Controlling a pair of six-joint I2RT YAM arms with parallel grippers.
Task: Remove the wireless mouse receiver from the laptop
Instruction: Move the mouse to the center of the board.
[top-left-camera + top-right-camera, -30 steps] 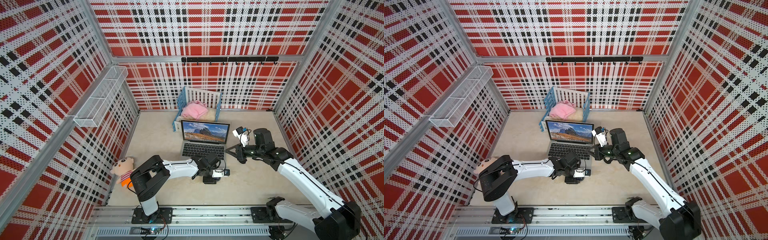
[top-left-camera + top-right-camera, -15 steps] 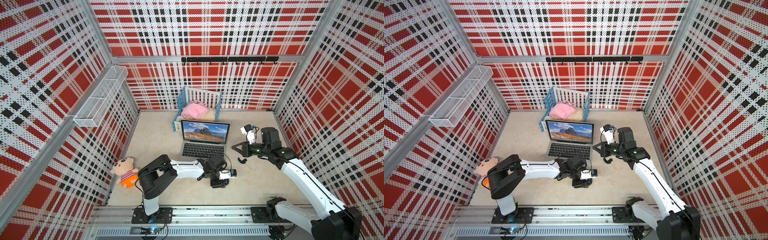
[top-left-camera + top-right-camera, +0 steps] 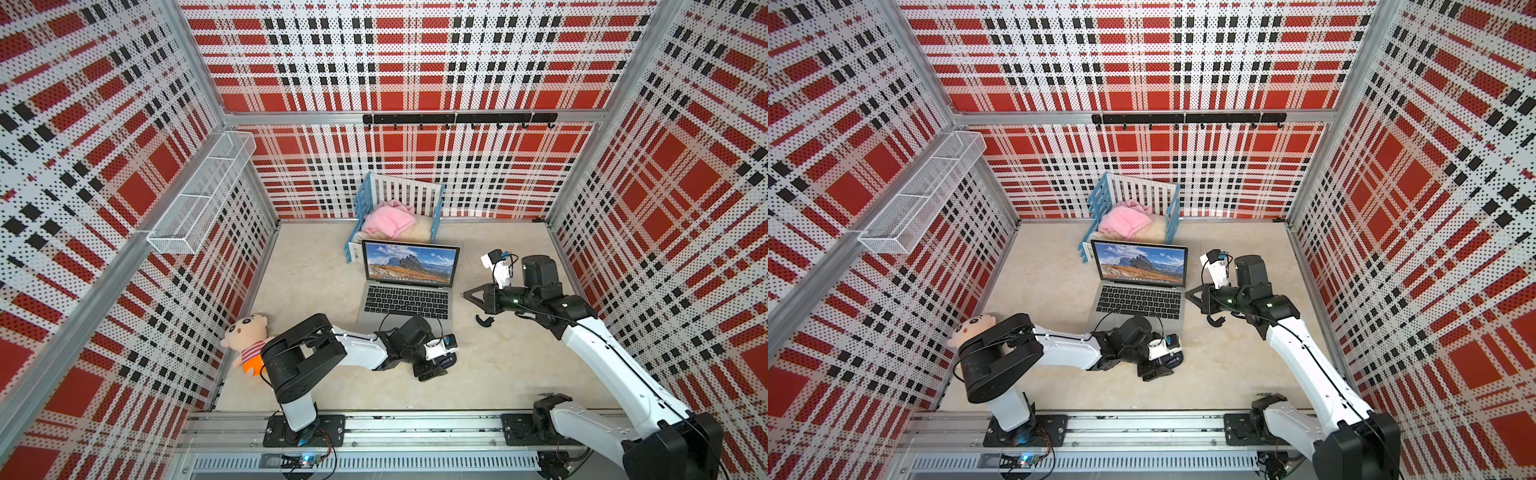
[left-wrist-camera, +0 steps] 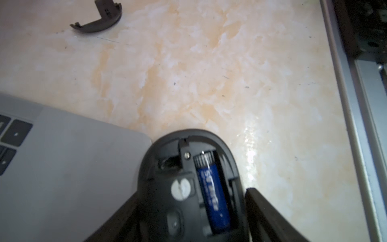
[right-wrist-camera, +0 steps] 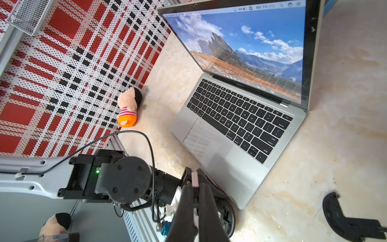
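Observation:
The silver-grey laptop [image 3: 405, 322] [image 3: 1138, 322] stands open mid-table, mountain picture on its screen. My right gripper [image 3: 463, 295] [image 3: 1187, 293] [image 5: 195, 176] hovers just off the laptop's [image 5: 230, 167] right side. It is shut on the wireless mouse receiver [image 5: 195, 180], whose metal plug sticks out past the fingertips, clear of the laptop. My left gripper [image 3: 436, 368] [image 4: 191, 193] lies low at the laptop's [image 4: 62, 167] front right corner. Its jaws are open around an upturned black mouse [image 4: 188, 167] [image 5: 227, 213], battery bay uncovered, with a gap at one finger [image 4: 254, 196].
The mouse's curved black battery cover [image 3: 484, 321] [image 4: 98, 23] [image 5: 345, 220] lies on the table right of the laptop. A plush doll [image 3: 245, 340] sits at the left wall. A blue-and-white crib with a pink blanket [image 3: 392, 216] stands behind the laptop. A wire basket [image 3: 199, 195] hangs on the left wall.
My right gripper has drawn back to the right, away from the laptop's edge, still shut on the receiver. The left gripper's jaws have widened around the mouse.

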